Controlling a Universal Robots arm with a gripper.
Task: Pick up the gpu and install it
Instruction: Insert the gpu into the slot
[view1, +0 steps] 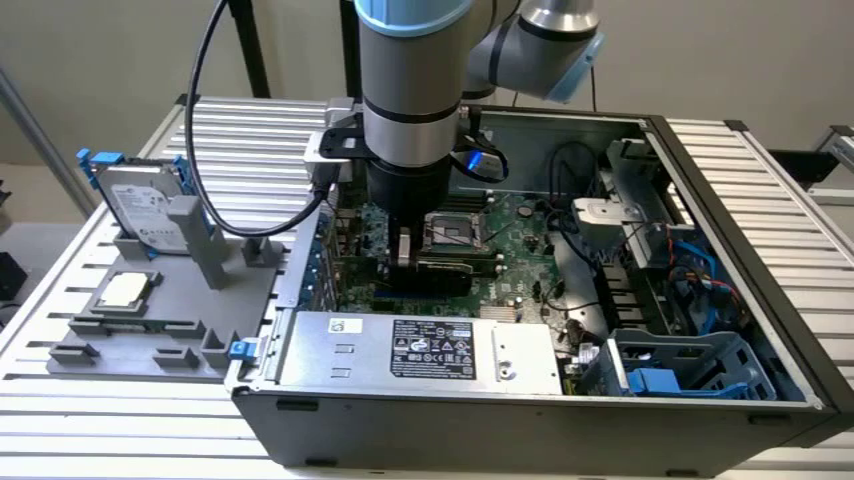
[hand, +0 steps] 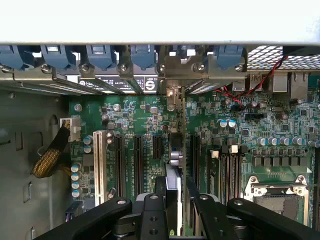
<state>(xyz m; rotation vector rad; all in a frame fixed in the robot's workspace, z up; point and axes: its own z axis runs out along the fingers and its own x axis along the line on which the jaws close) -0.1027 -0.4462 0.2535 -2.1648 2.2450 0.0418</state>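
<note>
The gpu (hand: 174, 150) is seen edge-on in the wrist view as a thin card standing upright between my fingers. It runs along an expansion slot of the green motherboard (hand: 135, 115), with its silver end bracket (hand: 172, 92) up against the case's rear slot openings. My gripper (hand: 175, 212) is shut on the card, one black finger on each face. In the exterior view the gripper (view1: 407, 262) is low inside the open PC case, over the slot area beside the CPU socket (view1: 454, 232). The arm hides only part of the card there.
A grey holder tray (view1: 160, 335) at the exterior view's left carries a silver hard drive with blue rails (view1: 147, 205) and a square CPU chip (view1: 123, 292). The power supply (view1: 427, 348) lines the case's near wall. Cables (view1: 694, 260) and a drive cage (view1: 694, 365) fill the case's right side.
</note>
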